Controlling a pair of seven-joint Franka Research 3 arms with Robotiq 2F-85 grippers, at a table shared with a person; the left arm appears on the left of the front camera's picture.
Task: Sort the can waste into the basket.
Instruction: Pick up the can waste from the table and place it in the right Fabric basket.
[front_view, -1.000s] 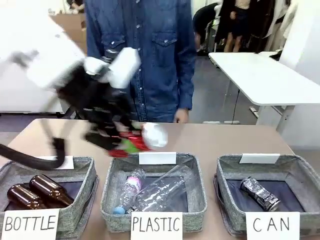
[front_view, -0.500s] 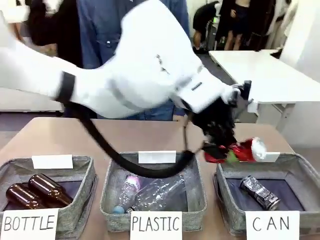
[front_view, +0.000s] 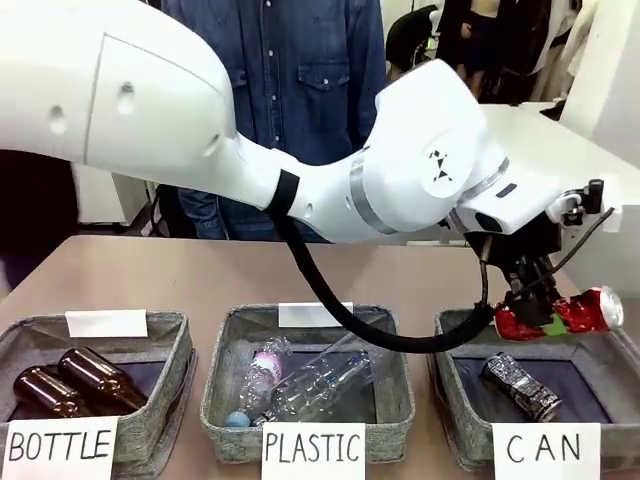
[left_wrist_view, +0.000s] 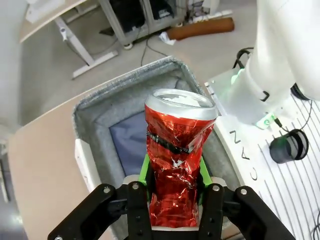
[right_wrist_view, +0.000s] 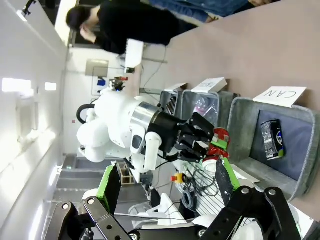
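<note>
crumpled red can (front_view: 560, 315) now over basket (front_view: 455, 425)

Crumpled glossy red metal can (left_wrist_view: 176, 165) (silver ends); grey woven-fabric basket (left_wrist_view: 90, 112).

Brown bottles (front_view: 75, 382) in BOTTLE basket (front_view: 170, 350), clear bottles (front_view: 305, 383) in PLASTIC basket (front_view: 395, 370)

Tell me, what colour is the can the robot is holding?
The can is shiny red with a silver top, clearest in the left wrist view.
</note>
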